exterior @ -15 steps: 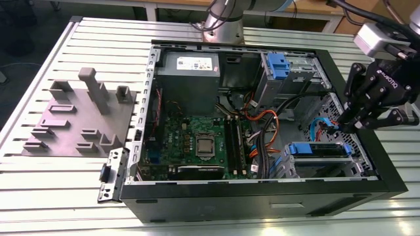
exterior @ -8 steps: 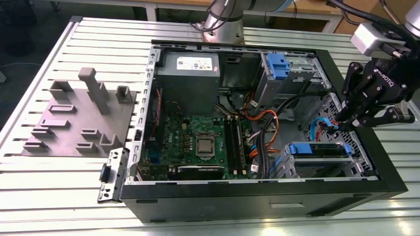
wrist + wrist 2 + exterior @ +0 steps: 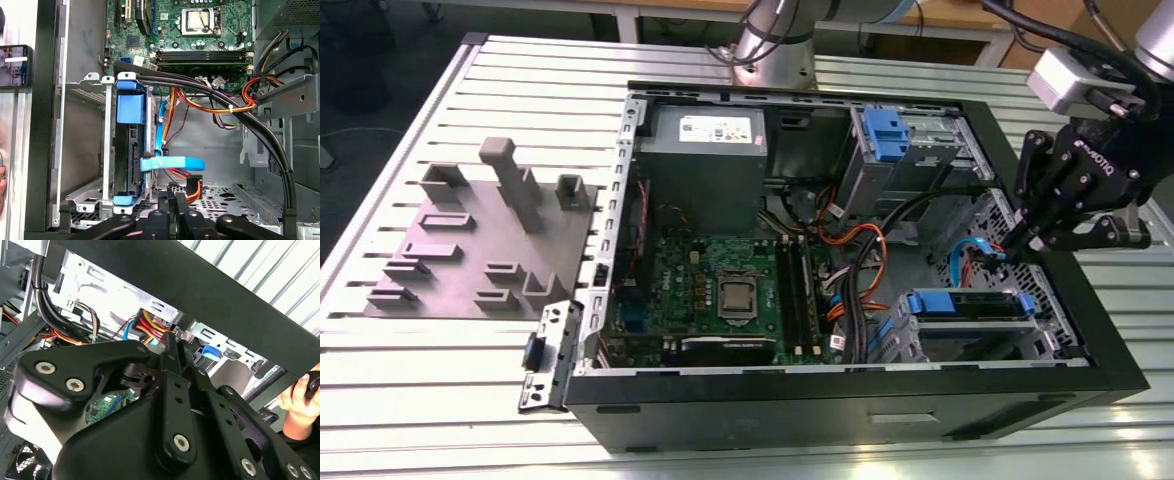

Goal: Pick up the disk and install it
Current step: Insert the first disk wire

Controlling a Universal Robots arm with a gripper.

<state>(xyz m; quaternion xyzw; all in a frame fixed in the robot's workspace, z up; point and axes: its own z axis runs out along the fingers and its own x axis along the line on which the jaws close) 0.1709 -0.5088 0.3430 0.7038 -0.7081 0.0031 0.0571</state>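
The black metal pincer [image 3: 1014,245] hangs over the inner edge of the open computer case [image 3: 854,410] at the exterior view's right, its slim fingers [image 3: 172,212] almost closed, tips pointing down into the case. In the second wrist view its matte, bolted linkage plates [image 3: 175,405] crowd the foreground.

Just beyond the fingertips lies a flat blue ribbon-like cable [image 3: 172,163], its end clear of the connector edge of the disk [image 3: 131,150]. The disk sits seated in the grey sheet-metal drive cage [image 3: 85,145] just beside the pincer, standing on its thin edge with blue plastic carrier rails capping both ends. Its long axis runs from the pincer's side towards the motherboard [image 3: 200,25], and its connector face points at the open middle of the case. In the exterior view the same disk [image 3: 967,303] shows as a blue-fronted slab in the cage below the pincer.

Past the disk, thick black cables [image 3: 260,135] and a bundle of orange, red and yellow wires [image 3: 220,102] arc across the bare grey floor. Farther off lies the green motherboard with its square silver processor [image 3: 200,19].

Well apart from the pincer, outside the case, a grey block fixture [image 3: 480,240] rests on the ribbed aluminium tabletop [image 3: 400,400]. A person's hand [image 3: 300,402] shows beyond the case's black rim.
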